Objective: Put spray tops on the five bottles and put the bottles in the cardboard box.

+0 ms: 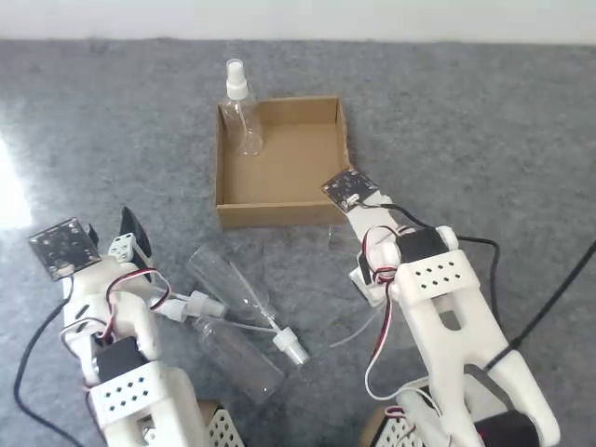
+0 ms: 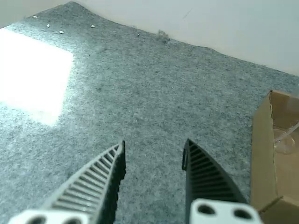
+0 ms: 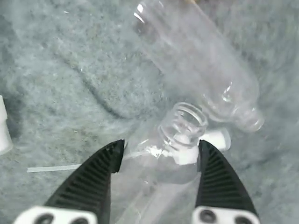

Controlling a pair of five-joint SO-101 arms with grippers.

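My right gripper (image 3: 161,145) is shut on a clear uncapped bottle (image 3: 183,122), whose open neck points away past the fingertips. Beyond it a second clear bottle (image 3: 201,70) lies on the carpet, with a white spray top (image 3: 220,138) just behind the held neck. The cardboard box (image 1: 279,209) sits at the middle back, and a bottle with a spray top (image 1: 244,112) leans in its far left corner. In front of the box lie two more bottles (image 1: 228,275) (image 1: 237,358) and three white spray tops (image 1: 191,305) (image 1: 291,346). My left gripper (image 2: 154,149) stands open over bare carpet, left of the box.
Grey carpet (image 1: 484,121) covers the whole table. A thin clear dip tube (image 3: 51,168) lies on the carpet near my right gripper. The box's left corner (image 2: 266,154) shows beside my left gripper. Cables trail from both arms at the front.
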